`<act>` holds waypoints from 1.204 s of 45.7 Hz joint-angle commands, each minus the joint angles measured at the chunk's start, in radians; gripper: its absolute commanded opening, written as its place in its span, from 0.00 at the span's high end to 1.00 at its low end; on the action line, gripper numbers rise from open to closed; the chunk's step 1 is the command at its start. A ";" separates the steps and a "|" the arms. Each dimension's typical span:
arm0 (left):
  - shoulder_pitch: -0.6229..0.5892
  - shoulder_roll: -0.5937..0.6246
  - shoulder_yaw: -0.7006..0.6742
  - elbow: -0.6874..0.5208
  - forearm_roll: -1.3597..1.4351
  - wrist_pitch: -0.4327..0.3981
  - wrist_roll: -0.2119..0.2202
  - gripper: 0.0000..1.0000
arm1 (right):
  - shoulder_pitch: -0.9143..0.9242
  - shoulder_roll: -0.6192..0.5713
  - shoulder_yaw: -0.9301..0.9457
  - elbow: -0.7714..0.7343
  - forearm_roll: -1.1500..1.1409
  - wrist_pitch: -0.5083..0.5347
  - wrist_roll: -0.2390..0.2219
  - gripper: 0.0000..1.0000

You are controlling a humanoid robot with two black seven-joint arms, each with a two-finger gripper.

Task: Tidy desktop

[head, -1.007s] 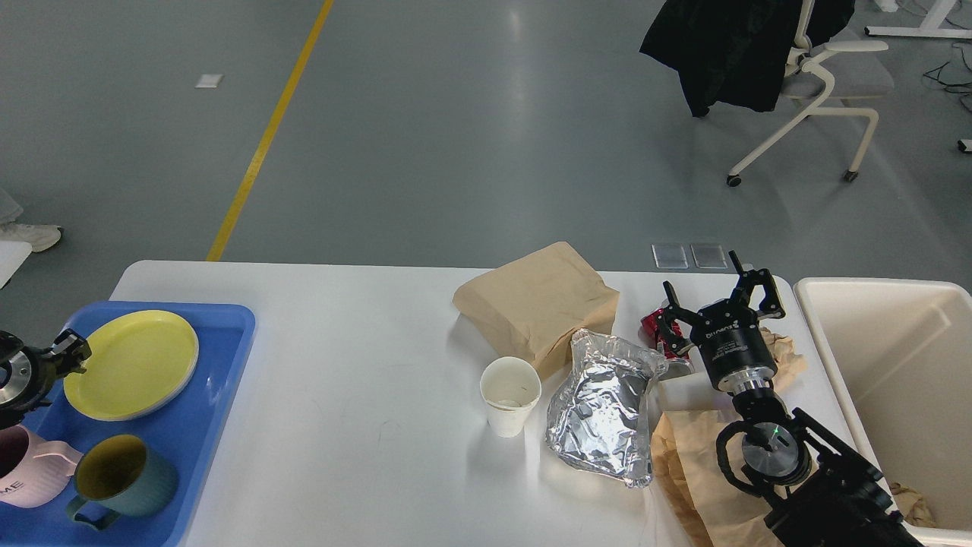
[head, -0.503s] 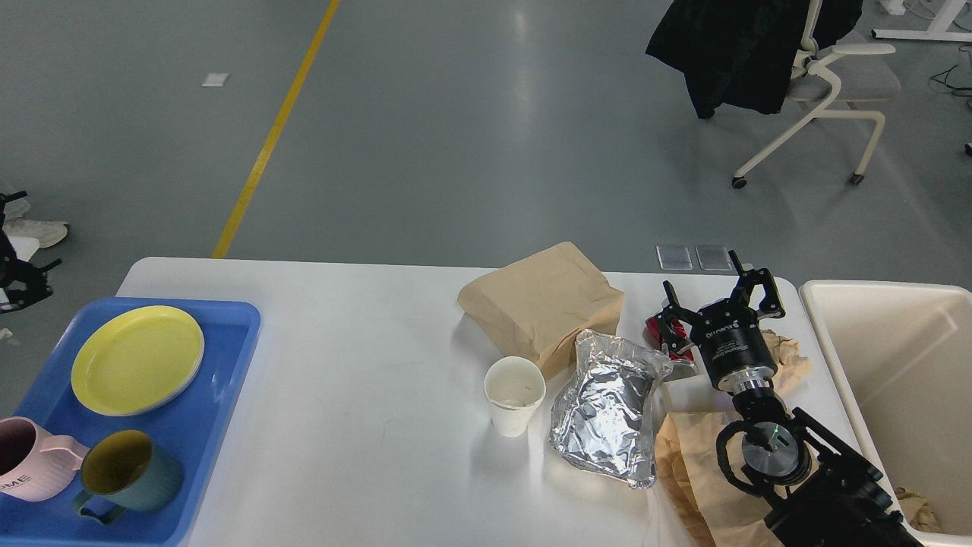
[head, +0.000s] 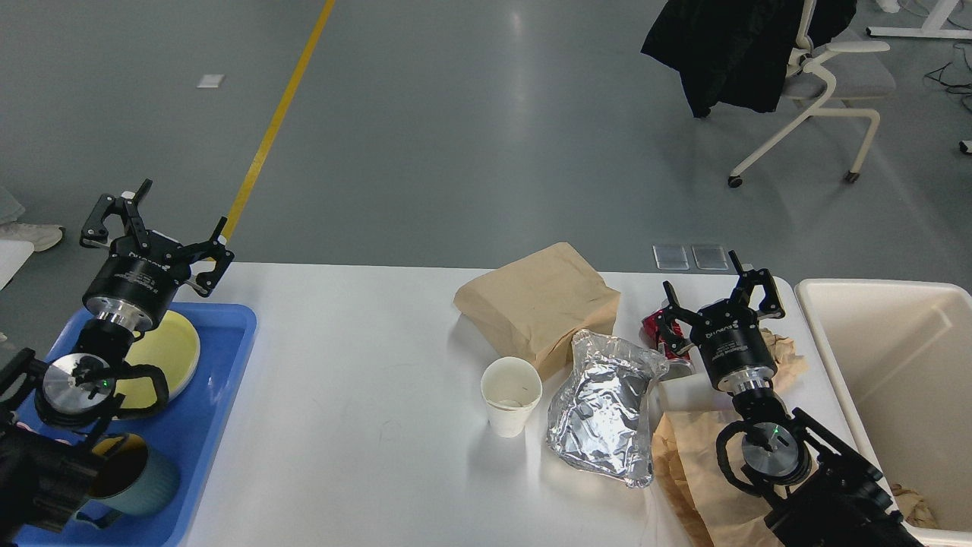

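Left arm: enters from the lower left and rises over the blue tray point(head: 228, 357). The left gripper point(head: 156, 228) points up and away, above the tray's far edge, with both fingers spread wide and nothing held between them. The arm covers part of the yellow plate point(head: 171, 353) and borders the teal mug point(head: 140, 475).

Right arm: enters from the lower right. The right gripper point(head: 717, 292) stands over the right end of the desktop point(head: 357, 342), fingers spread wide, empty. A red crushed can point(head: 654, 327) lies just beside its left finger, and crumpled brown paper point(head: 782, 353) lies just to its right.

Surface: the desktop is the wide white tabletop spanning the view from the tray to the cream-white bin point(head: 888, 357). It carries a folded brown paper bag point(head: 535, 304), a white paper cup point(head: 510, 395) standing upright, a crumpled foil bag point(head: 604, 403) just right of the cup, and a flat brown paper sheet point(head: 691, 463) under the right arm.

Room: grey floor with a yellow line point(head: 277, 121). A white office chair point(head: 820, 83) with dark cloth draped on it stands at the upper right.
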 commanded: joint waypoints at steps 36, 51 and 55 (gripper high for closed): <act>0.160 -0.137 -0.248 -0.059 0.255 -0.080 -0.011 0.04 | 0.000 0.000 0.000 0.001 0.000 0.000 0.000 0.00; 0.200 -0.160 -0.238 0.063 0.272 -0.211 -0.001 0.04 | 0.000 0.000 0.000 -0.002 0.000 0.000 0.000 0.00; 0.197 -0.161 -0.240 0.063 0.286 -0.211 -0.004 0.04 | 0.000 0.000 0.000 -0.001 0.000 0.000 0.000 0.00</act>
